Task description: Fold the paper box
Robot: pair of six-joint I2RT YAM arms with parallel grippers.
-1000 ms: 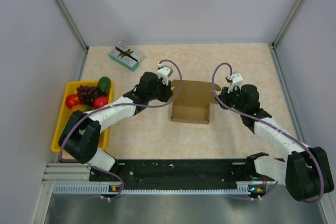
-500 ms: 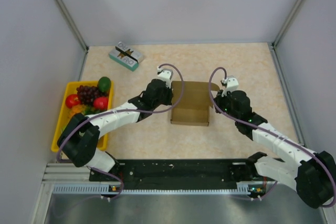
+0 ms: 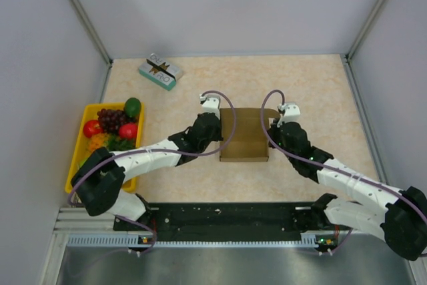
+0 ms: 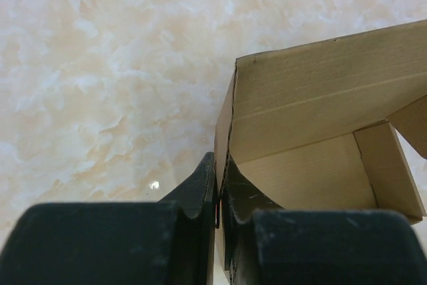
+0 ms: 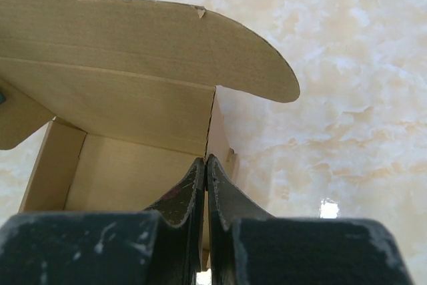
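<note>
Near the middle of the table (image 3: 313, 91), between the two arms, stands the paper box (image 3: 244, 131) – plain brown cardboard, already partly in shape, with its bottom on the marbled surface. The left gripper (image 3: 218, 135) is at the left wall of the box and the right gripper (image 3: 271, 137) is at the right wall, so the box is held from both sides.

From the left wrist view, the left gripper (image 4: 217, 195) has its jaws closed on the thin left wall of the box (image 4: 320, 111); the edge of the cardboard goes down between the two black fingers (image 4: 197, 195). From the right wrist view, the right gripper (image 5: 205, 188) has its jaws closed almost completely, with only the right wall of the box (image 5: 120, 98) pinched between them. A large panel rises at the far side and leans over the open inside – it ends in a rounded flap (image 5: 260, 71) on the right.

At the left edge of the table is a yellow tray (image 3: 72, 165) with dark grapes (image 3: 112, 119), a green fruit (image 3: 133, 106) and red fruits (image 3: 92, 127). A small teal-and-white printed box (image 3: 160, 71) lies near the far left corner, well apart from the paper box.
</note>
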